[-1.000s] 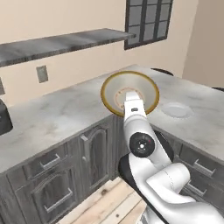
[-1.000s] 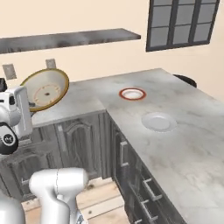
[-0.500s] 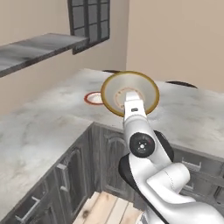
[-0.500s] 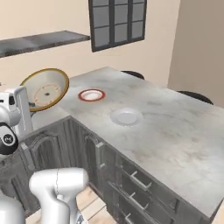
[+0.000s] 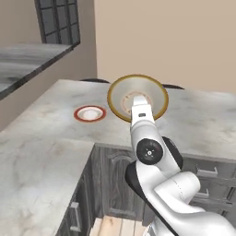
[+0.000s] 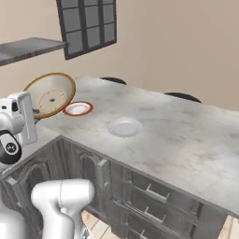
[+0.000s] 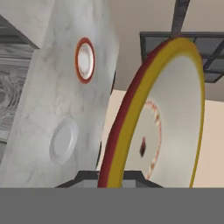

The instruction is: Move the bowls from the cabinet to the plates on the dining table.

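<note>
Since the earlier frames my base has swung round: the wall shelf has slid off toward the left edge and the dining table [image 6: 186,135] now spreads across both base views, while the bowl sits in the same spot over my arm as before. I see the table's marble top running from far left to near right, its front edge dropping to the dark panelled base with drawers. There is plenty of bare marble to the right of the plates and along the near edge. The window [image 6: 88,25] stands behind the far left end, with a plain beige wall beyond.

My arm [image 5: 150,152] rises upright in front of the table's edge, wrist turned so the hand points up and forward. The gripper [image 6: 33,111] is pinched tight on the rim of the bowl [image 5: 137,97], which stands nearly on edge, well above the tabletop, its pale inside facing back toward my base.

The plain white plate [image 6: 124,127] lies mid-table. The red-rimmed plate [image 5: 90,113] lies near it, toward the window end, just beside the bowl in the right base view.
</note>
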Controlling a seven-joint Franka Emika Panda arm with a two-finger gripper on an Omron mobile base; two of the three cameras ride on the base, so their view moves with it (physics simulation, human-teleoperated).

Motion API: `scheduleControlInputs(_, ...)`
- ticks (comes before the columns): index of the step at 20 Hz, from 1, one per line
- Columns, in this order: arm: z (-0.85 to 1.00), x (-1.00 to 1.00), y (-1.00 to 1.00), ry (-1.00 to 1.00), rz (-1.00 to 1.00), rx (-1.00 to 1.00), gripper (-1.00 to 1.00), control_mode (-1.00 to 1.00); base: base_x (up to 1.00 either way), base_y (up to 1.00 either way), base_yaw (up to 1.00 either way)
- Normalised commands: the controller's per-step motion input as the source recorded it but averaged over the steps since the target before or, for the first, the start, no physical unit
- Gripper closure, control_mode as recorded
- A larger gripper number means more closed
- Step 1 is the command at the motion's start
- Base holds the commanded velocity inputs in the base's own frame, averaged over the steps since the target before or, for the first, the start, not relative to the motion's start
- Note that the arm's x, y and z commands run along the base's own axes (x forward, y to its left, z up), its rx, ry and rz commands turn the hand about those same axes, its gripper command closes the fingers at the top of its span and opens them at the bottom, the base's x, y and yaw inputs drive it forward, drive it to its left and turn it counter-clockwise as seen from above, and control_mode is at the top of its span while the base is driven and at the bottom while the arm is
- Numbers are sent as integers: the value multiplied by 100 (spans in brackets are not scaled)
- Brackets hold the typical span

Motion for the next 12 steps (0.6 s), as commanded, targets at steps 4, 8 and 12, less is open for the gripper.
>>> scheduleControlInputs(4,0,0,0,0,0,0,100,100,0,40,-36)
scheduleControlInputs(8,0,0,0,0,0,0,100,100,0,31,-37)
scheduleControlInputs(12,0,0,0,0,0,0,100,100,15,36,-34)
